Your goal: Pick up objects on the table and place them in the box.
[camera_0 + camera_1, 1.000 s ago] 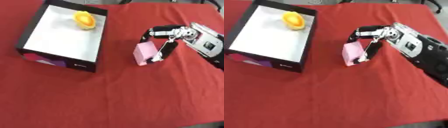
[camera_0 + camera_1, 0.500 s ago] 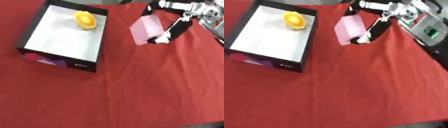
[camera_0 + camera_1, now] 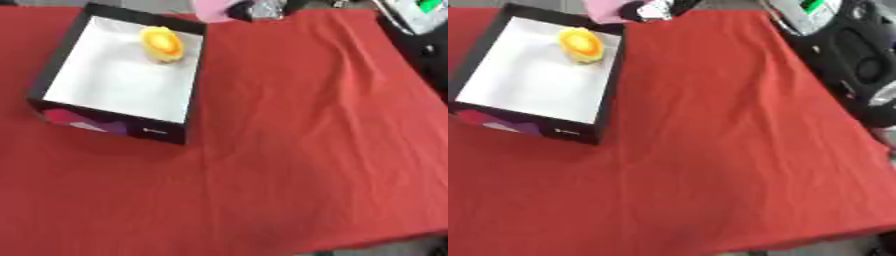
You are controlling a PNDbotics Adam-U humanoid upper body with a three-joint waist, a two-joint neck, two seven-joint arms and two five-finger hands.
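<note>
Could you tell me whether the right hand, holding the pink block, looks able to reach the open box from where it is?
Probably yes. The right hand holds the pink block at the box's far corner. The box is open on top, and only a yellow object lies inside, leaving bare white floor.

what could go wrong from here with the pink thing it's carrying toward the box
The pink object sits at the picture's top edge, held by the right robot hand near the box's far corner, not clearly over the white floor. Released here, it may catch the rim and drop onto the red cloth. Dropped inside, it could land on the yellow object.
</note>
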